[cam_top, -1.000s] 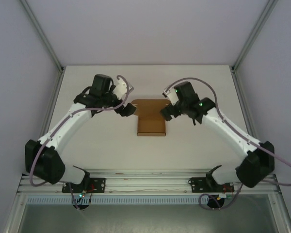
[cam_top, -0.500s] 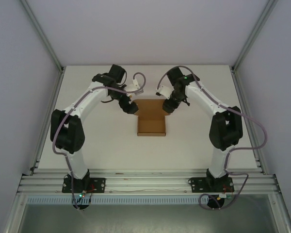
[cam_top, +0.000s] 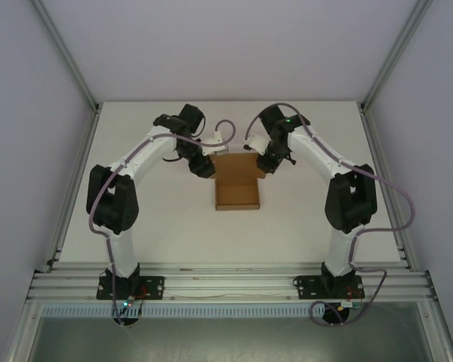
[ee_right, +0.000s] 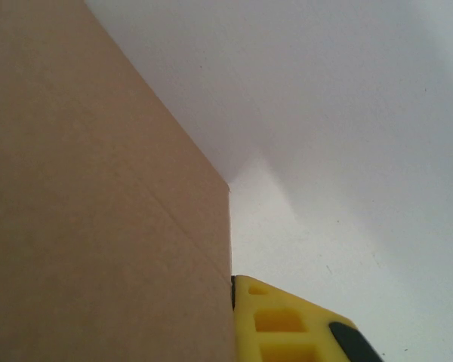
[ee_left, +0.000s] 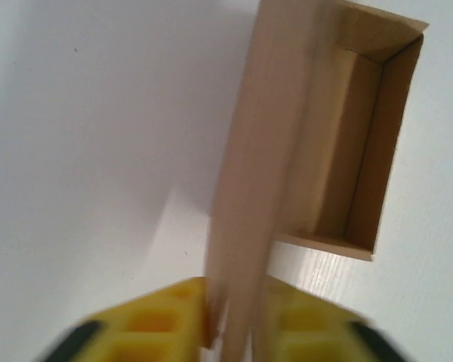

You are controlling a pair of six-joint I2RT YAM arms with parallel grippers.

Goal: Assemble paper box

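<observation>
The paper box (cam_top: 236, 194) is a brown cardboard tray lying open in the middle of the table, with its lid flap (cam_top: 235, 163) at the far side. My left gripper (cam_top: 205, 168) is at the flap's left end and my right gripper (cam_top: 263, 164) at its right end. In the left wrist view the yellow fingers (ee_left: 151, 332) close on the flap (ee_left: 249, 211) edge-on, left gripper (ee_left: 238, 335) not yet shut on it, and the open tray (ee_left: 362, 151) lies beyond. In the right wrist view the flap (ee_right: 98, 211) is a broad brown panel. One yellow finger (ee_right: 287, 324) of my right gripper (ee_right: 231, 320) presses against it, and the other finger is hidden behind it.
The white table (cam_top: 151, 226) has metal frame posts (cam_top: 83, 83) at its back corners and a rail (cam_top: 234, 285) along the near edge. Both arms stand with raised elbows beside the box. Bare table surface lies to the left, right and front of the box.
Both arms have swung inward and raised their elbows. The right gripper went from open to shut and the left is still closing on the ends of the lid flap, which now stands lifted.
</observation>
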